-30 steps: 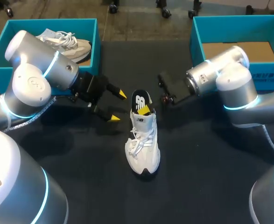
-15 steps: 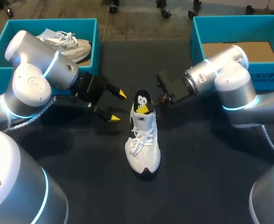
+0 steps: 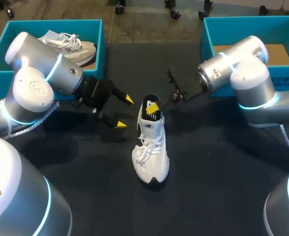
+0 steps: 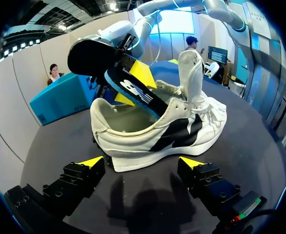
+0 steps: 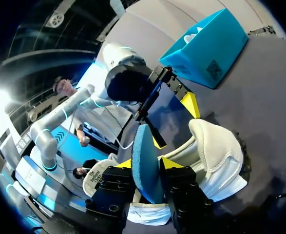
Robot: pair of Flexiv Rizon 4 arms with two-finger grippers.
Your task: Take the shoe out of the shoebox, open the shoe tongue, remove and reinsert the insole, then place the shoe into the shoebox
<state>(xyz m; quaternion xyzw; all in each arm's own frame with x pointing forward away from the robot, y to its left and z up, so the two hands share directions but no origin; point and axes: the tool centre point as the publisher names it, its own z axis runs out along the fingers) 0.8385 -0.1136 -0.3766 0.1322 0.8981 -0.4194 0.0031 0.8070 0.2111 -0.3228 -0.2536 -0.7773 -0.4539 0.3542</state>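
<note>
Head view: shoe [image 3: 150, 142] on the counter [image 3: 208, 162], just beside the spread left tool [image 3: 124, 112], unheld. Left wrist view: insole [image 4: 133, 90] juts from its heel. Right wrist view: right tool [image 5: 146, 163] pinches the insole; drag could topple the shoe.

Dark tabletop [image 3: 208, 167] carries a white shoe [image 3: 151, 147] upright on its sole near the middle, toe toward the robot, with one teal shoebox [image 3: 55, 22] well apart behind and left of the shoe and a second teal shoebox [image 3: 207, 42] well apart behind and right of it.
</note>
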